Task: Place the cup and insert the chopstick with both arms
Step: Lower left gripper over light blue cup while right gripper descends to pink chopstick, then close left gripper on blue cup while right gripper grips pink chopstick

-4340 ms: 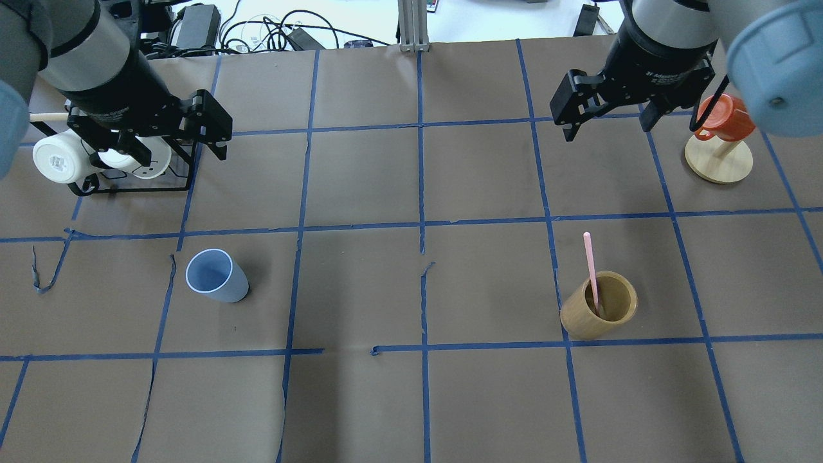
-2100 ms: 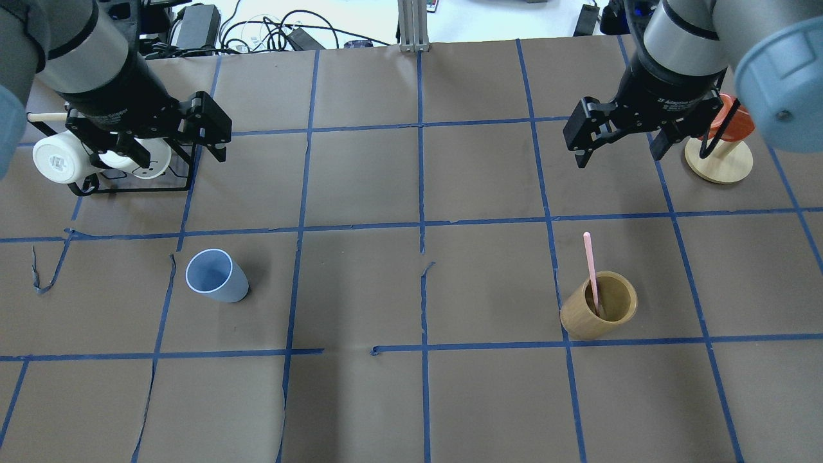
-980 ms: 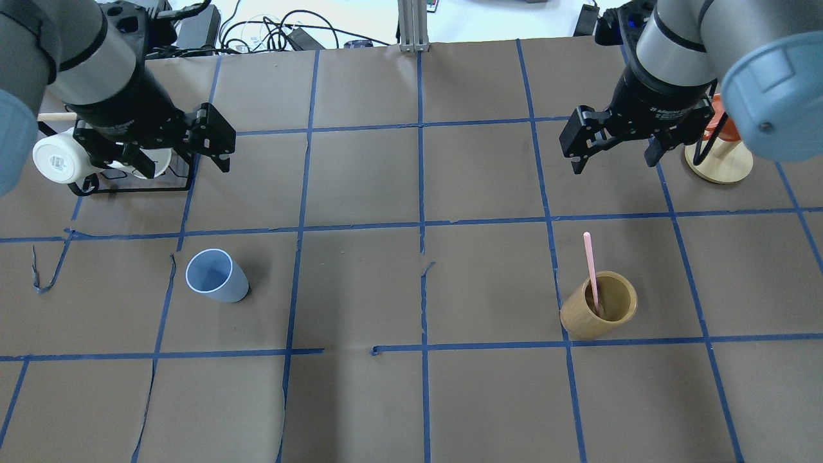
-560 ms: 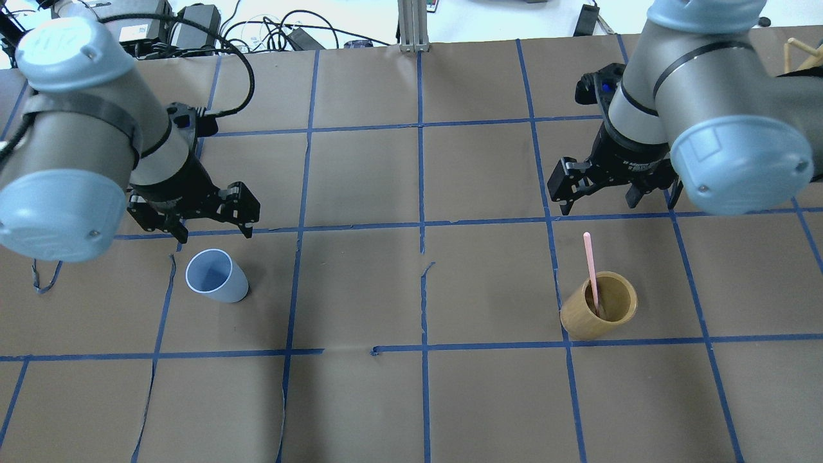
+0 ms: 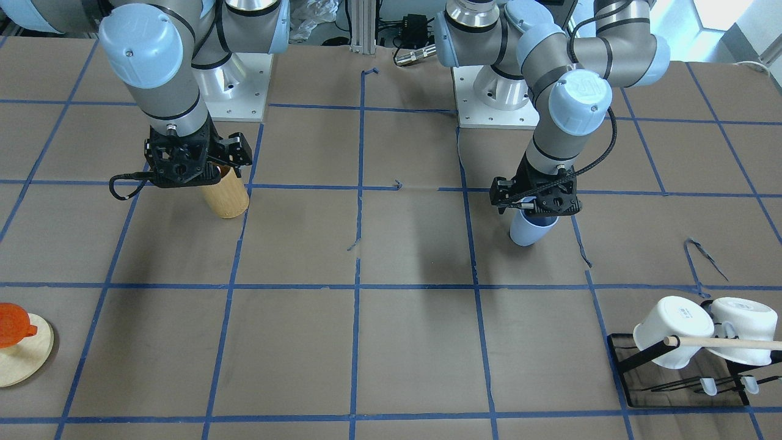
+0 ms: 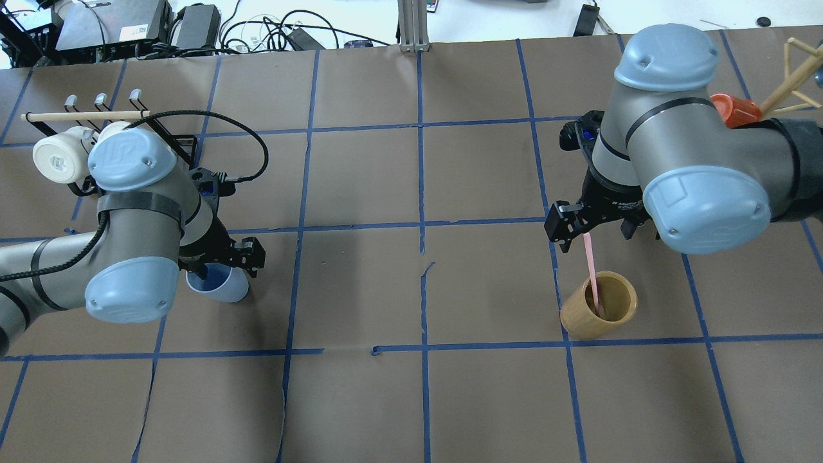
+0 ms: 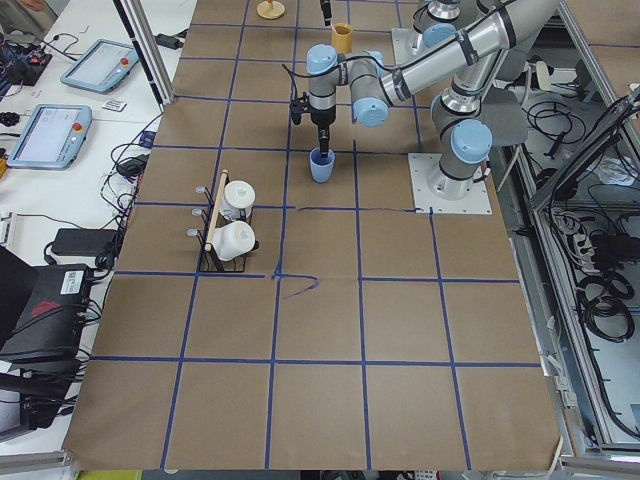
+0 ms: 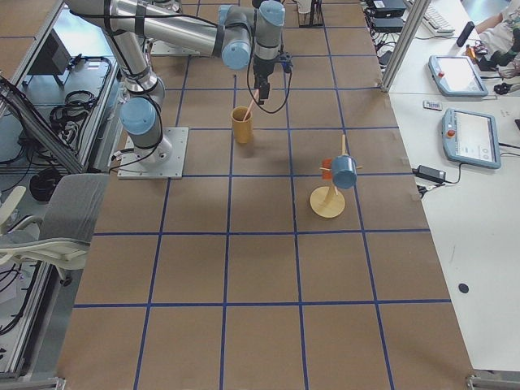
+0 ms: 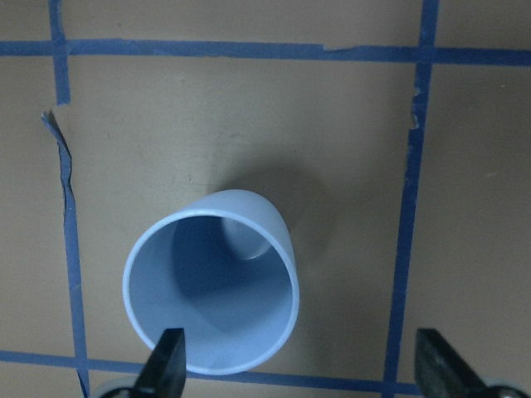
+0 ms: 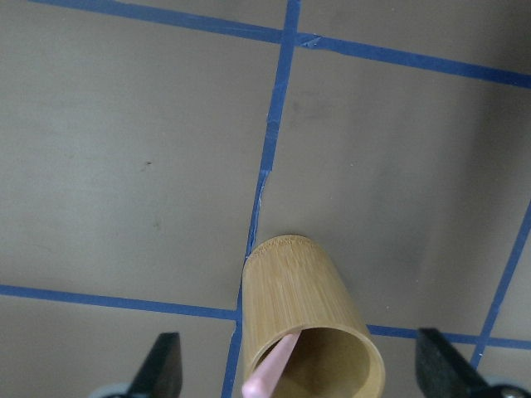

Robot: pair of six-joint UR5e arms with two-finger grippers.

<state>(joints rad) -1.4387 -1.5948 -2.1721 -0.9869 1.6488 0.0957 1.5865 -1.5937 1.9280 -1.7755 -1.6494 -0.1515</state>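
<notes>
Over the smooth blue cup (image 9: 211, 290) the left end effector (image 9: 303, 365) is hovering wide open, empty; the right end effector (image 10: 303, 365) likewise over the bamboo cup (image 10: 299, 282)

The table (image 6: 360, 180) is lit brightly and evenly from above; faint, soft shadows are cast; wrist views are slightly softened.

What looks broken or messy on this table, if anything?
Only the blue tape grid on the brown paper cover looks worn: one strip has peeled into a loose curl near the black wire rack of white mugs, and one line breaks off near the table's middle. The light blue plastic cup and the bamboo cup stand upright.
</notes>
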